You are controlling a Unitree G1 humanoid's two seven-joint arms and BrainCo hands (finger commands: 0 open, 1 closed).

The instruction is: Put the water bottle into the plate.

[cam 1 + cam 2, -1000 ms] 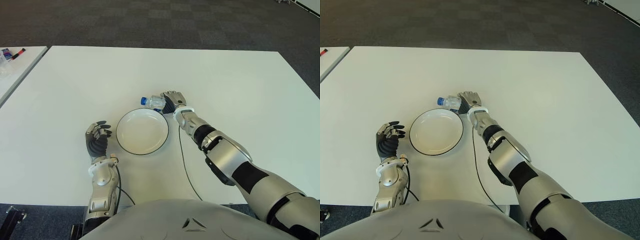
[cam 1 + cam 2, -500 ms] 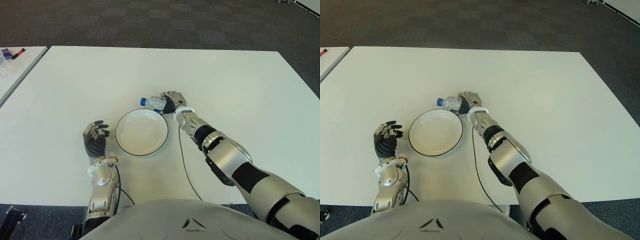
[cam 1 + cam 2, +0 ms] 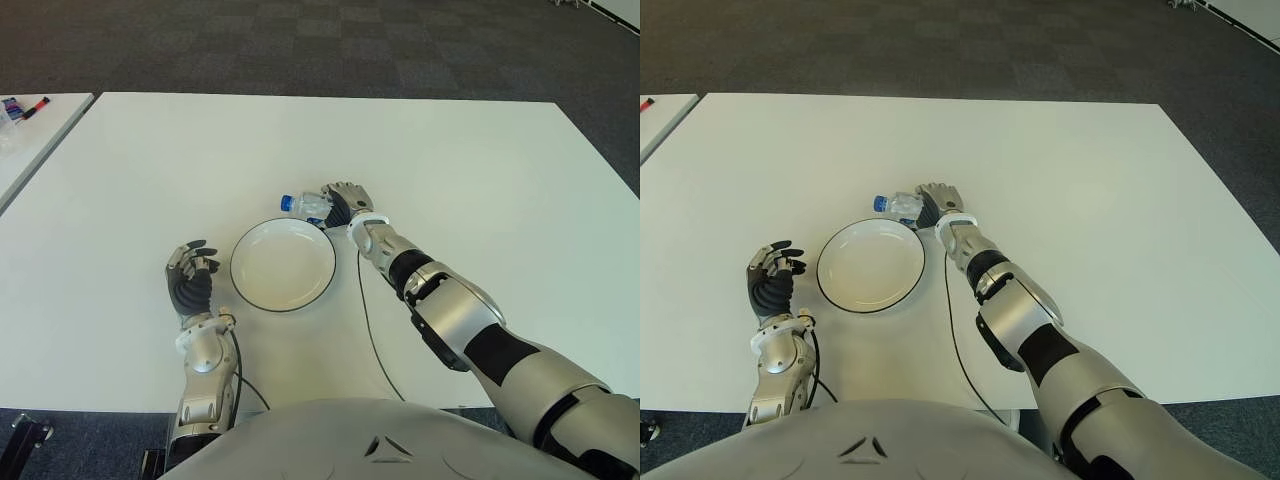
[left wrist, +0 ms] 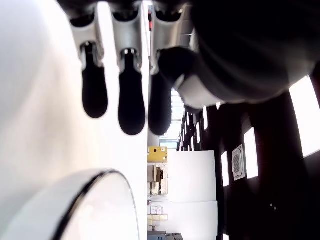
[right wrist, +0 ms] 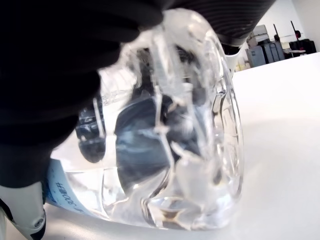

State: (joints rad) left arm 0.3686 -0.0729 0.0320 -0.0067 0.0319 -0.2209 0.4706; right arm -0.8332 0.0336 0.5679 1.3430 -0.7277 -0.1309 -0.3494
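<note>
right hand: clamped on water bottle, just beyond plate rim | left hand: fingers relaxed, empty, left of plate | white table

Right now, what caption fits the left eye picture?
Right hand grips the bottle beside the plate.

- Even, bright overhead light is seen in both eye views; only soft, short shadows are cast beside the right hand and the left hand.
- The white table is rendered almost featureless by glare.
- Close to the right wrist camera, the water bottle is blurred, with bright highlights in its plastic.
- In the left wrist view, the fingers are seen dark against washed-out white.
</note>
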